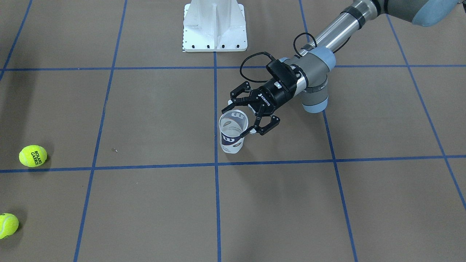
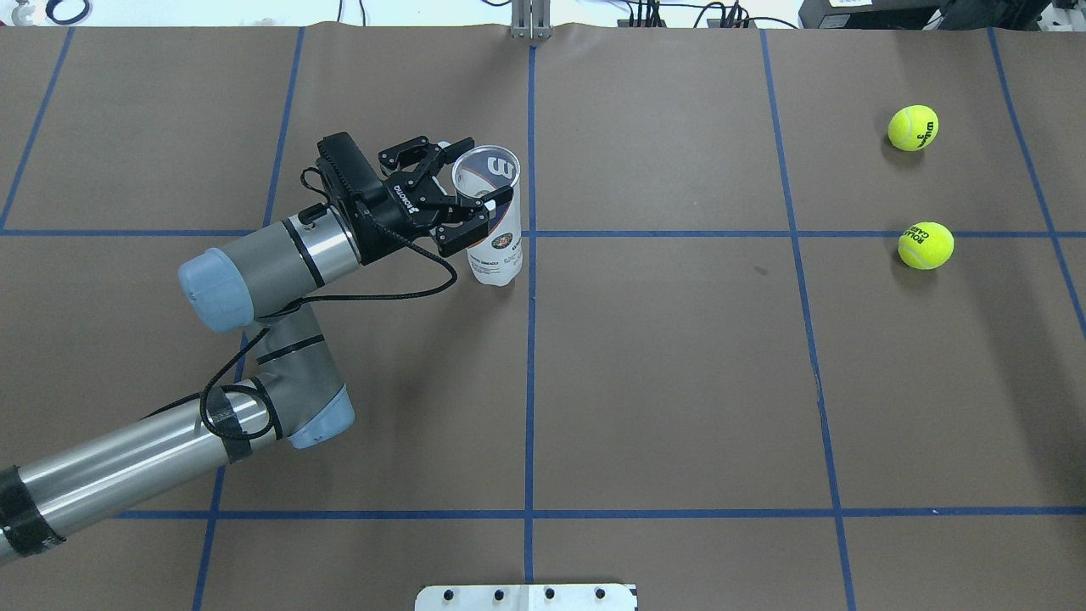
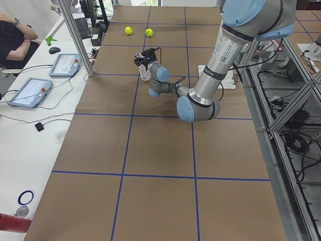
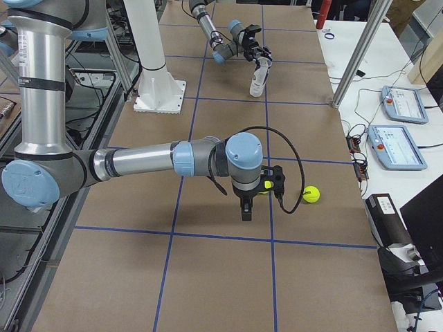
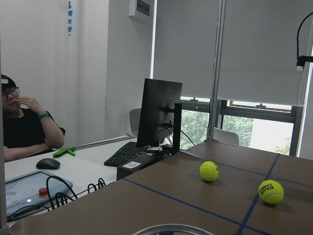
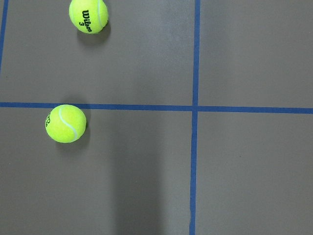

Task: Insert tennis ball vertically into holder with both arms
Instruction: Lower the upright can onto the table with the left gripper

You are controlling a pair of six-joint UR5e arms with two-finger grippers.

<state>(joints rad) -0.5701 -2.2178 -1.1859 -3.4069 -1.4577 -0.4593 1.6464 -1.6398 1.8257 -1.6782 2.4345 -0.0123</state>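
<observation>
The holder (image 1: 232,135) is a clear can with a white and navy label, upright near the table's middle, also seen from overhead (image 2: 496,242). My left gripper (image 1: 238,118) reaches in sideways with its fingers clamped on either side of the can near the rim. The Roland Garros tennis ball (image 2: 926,245) lies far off on the robot's right, beside a Wilson ball (image 2: 913,127). The right wrist view looks straight down on both balls (image 6: 65,123) and shows no fingers. My right gripper (image 4: 245,207) hangs over the table next to them; I cannot tell if it is open or shut.
The white pedestal base (image 1: 214,29) stands at the robot's edge of the table. A person (image 5: 24,125) sits at a side desk with a monitor (image 5: 159,112) and tablets. A metal post (image 4: 356,55) rises beside the table.
</observation>
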